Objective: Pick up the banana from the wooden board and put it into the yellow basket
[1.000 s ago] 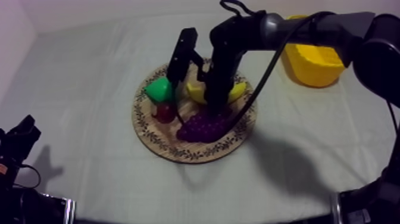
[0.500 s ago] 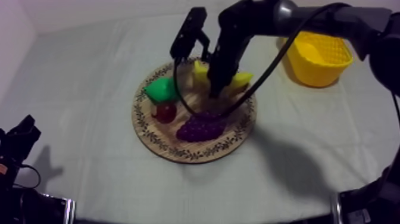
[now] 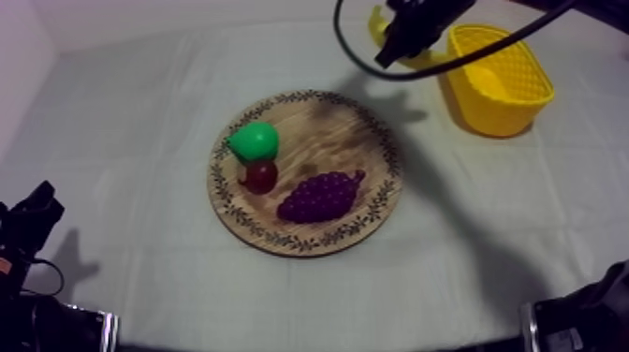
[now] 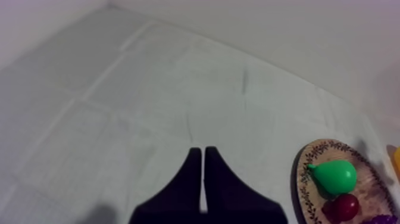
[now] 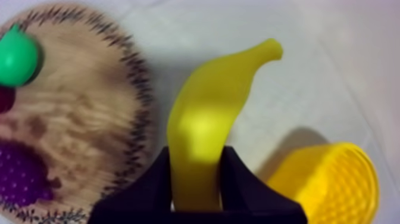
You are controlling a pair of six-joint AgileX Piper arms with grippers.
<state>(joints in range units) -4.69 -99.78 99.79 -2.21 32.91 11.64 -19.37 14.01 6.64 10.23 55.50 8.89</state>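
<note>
Banana clamped in the right gripper, between board and basket.

The right gripper (image 5: pixel 197 182) had its two black fingers (image 5: pixel 156 184) closed on the lower end of the banana (image 5: pixel 208 116). The fruit rose from between them and curved away to a narrow tip. Beneath it lay the grey-white cloth (image 5: pixel 333 53), with the banana's shadow falling on it. To one side was the wooden board (image 5: pixel 89 113), its patterned rim just beside the banana. On it were the green pear (image 5: pixel 18 56), a sliver of the small red fruit (image 5: pixel 3 98) next to the pear, and the purple grapes (image 5: pixel 21 173) nearer the gripper. To the other side stood the yellow basket (image 5: pixel 333 179), close to the gripper's finger, with its ribbed wall showing.
</note>
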